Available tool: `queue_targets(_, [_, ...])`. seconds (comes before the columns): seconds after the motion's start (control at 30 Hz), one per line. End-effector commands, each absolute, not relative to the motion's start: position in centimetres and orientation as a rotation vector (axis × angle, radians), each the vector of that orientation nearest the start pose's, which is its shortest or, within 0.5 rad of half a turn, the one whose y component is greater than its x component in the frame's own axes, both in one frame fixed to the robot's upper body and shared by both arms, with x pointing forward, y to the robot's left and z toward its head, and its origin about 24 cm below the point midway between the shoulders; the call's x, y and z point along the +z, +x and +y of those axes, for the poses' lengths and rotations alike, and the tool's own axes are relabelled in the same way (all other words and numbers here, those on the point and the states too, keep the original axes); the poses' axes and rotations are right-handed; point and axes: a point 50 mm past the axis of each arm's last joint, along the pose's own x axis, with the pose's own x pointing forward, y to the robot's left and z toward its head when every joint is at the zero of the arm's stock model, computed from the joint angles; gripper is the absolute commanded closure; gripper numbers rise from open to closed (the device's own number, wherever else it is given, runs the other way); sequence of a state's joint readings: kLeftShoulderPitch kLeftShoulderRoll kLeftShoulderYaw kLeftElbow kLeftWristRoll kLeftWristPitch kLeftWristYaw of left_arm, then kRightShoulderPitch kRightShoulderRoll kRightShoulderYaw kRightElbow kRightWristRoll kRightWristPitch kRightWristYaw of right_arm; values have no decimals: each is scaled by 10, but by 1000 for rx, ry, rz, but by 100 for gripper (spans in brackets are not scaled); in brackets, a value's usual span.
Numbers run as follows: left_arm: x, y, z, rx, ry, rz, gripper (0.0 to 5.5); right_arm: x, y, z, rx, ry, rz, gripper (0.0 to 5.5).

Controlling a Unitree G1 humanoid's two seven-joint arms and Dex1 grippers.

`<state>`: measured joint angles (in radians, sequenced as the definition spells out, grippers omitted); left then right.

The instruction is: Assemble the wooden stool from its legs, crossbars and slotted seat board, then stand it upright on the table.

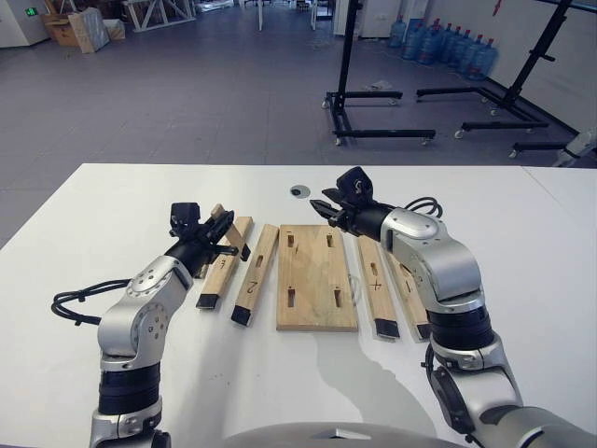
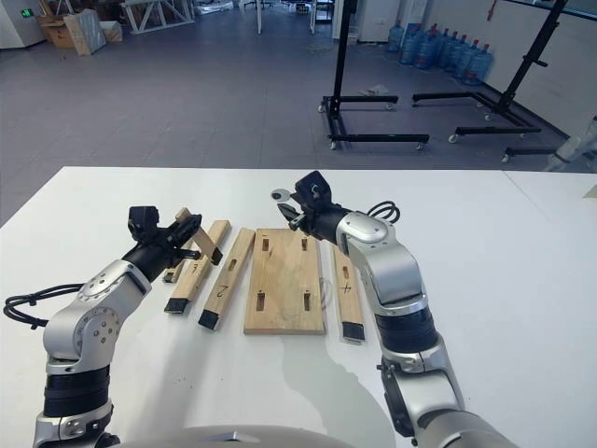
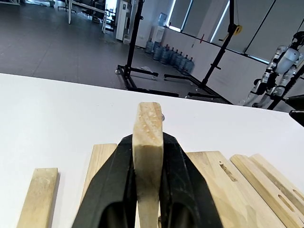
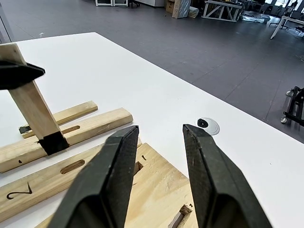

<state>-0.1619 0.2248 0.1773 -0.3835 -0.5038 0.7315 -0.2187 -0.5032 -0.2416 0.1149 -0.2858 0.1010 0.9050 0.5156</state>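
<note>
Left gripper (image 1: 224, 242) clamps a tilted crossbar (image 1: 221, 219); right gripper (image 1: 326, 213), fingers spread, hovers over seat board (image 1: 317, 285).

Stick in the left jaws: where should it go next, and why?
Probably swing the stick sideways toward the slot of a leg left of the board. The left jaws are shut on it, holding it tilted, and the slots of the legs there look empty.

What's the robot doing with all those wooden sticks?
It is building a stool. The left gripper is shut on one black-tipped wooden piece, lifted off the white table. The right gripper is open, above the far end of the slotted seat board. The other pieces lie flat beside the board. Nothing is joined yet.
</note>
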Motion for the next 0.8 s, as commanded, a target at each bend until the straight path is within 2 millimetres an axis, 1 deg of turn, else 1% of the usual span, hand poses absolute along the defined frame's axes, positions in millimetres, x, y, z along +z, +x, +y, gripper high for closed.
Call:
queue_targets(0.03, [132, 267, 162, -362, -257, 96, 512, 147, 298, -106, 684, -194, 224, 380])
queue_targets(0.1, [129, 267, 154, -369, -279, 107, 512, 146, 298, -105, 684, -193, 227, 380])
queue_targets(0.17, [126, 265, 150, -366, -290, 119, 512, 146, 298, -104, 685, -190, 229, 380])
queue_targets(0.33, [111, 264, 154, -345, -282, 162, 512, 144, 298, -105, 678, -185, 235, 380])
queue_targets(0.8, [89, 264, 151, -339, -251, 197, 512, 141, 297, -104, 680, -183, 245, 380])
